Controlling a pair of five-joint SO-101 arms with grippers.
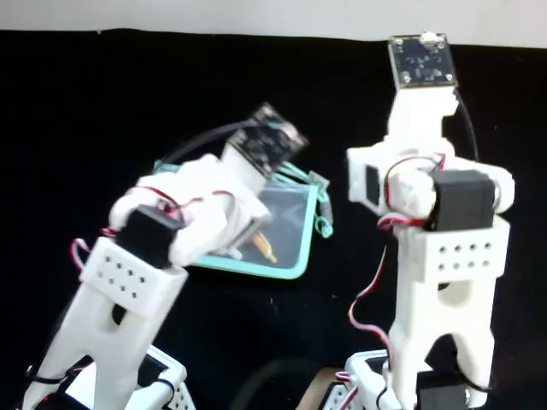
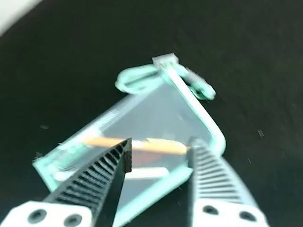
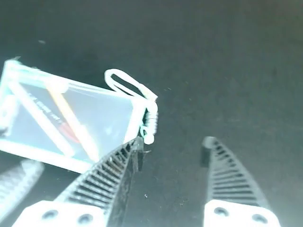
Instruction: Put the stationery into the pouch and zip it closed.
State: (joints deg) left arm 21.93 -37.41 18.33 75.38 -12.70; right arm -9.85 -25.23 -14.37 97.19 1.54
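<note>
Left gripper [image 2: 160, 142] (spread) over crosswise pencil [image 2: 163, 147]

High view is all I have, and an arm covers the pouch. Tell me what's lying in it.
Observer: A white stick and an orange stick lie side by side inside the pouch.
Operator: Report the left tool.
Observer: Left tool is open, above the pouch's clear face.
Operator: Now the right tool.
Observer: Right tool is open over the black table, beside the pouch's loop.
</note>
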